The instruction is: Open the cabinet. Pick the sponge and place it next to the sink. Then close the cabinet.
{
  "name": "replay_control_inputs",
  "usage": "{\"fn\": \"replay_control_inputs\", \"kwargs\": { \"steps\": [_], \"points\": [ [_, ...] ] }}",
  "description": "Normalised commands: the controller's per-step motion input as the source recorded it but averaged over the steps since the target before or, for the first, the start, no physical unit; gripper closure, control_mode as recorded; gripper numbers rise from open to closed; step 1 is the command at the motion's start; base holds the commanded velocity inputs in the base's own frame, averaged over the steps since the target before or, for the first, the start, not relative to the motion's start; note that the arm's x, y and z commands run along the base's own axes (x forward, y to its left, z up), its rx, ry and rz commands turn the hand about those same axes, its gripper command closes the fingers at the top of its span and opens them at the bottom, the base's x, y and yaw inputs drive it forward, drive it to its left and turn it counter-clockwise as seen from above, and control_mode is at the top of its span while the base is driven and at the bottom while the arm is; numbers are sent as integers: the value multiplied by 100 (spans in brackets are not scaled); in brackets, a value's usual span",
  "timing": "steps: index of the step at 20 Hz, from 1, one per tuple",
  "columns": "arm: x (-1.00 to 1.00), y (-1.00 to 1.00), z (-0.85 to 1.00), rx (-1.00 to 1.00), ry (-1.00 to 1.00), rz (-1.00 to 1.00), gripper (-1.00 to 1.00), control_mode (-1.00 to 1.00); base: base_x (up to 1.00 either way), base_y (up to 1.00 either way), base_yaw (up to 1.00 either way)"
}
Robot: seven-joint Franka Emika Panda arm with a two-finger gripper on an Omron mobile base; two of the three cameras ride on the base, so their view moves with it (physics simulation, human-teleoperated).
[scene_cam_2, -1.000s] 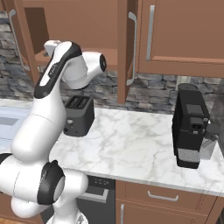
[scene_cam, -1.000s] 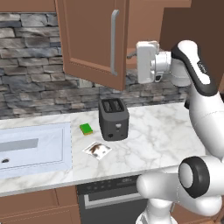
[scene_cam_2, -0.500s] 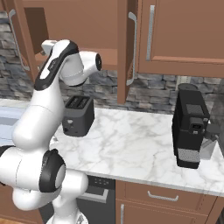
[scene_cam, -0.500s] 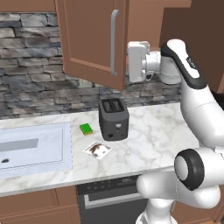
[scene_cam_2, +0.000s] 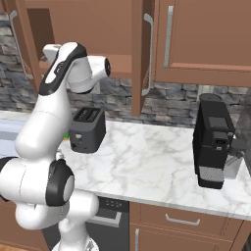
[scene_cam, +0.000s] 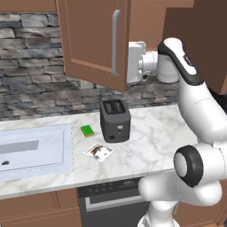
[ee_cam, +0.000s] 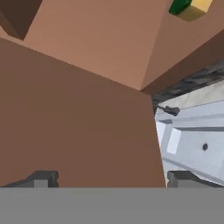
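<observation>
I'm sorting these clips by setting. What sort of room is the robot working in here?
A home-style kitchen, rendered rather than real. A marble counter carries a toaster and a coffee machine, a sink is set into it, and brown wall cabinets hang over a stone backsplash.

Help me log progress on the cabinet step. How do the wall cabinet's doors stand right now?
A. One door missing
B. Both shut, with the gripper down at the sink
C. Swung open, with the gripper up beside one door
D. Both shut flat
C: the cabinet door stands swung out over the counter, and the open gripper sits level with its lower edge, next to the bar handle.
</observation>
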Motion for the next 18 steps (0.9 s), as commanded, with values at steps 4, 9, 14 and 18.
{"fn": "replay_control_inputs", "kwargs": {
  "steps": [4,9,14,18],
  "points": [
    [0,12,0,0,0,8,-100,-100,0,0,0],
    [-10,12,3,0,0,9,-100,-100,0,0,0],
    [-19,12,5,0,0,9,-100,-100,0,0,0],
    [-32,18,3,0,-1,11,-100,-100,0,0,0]
  ]
}}
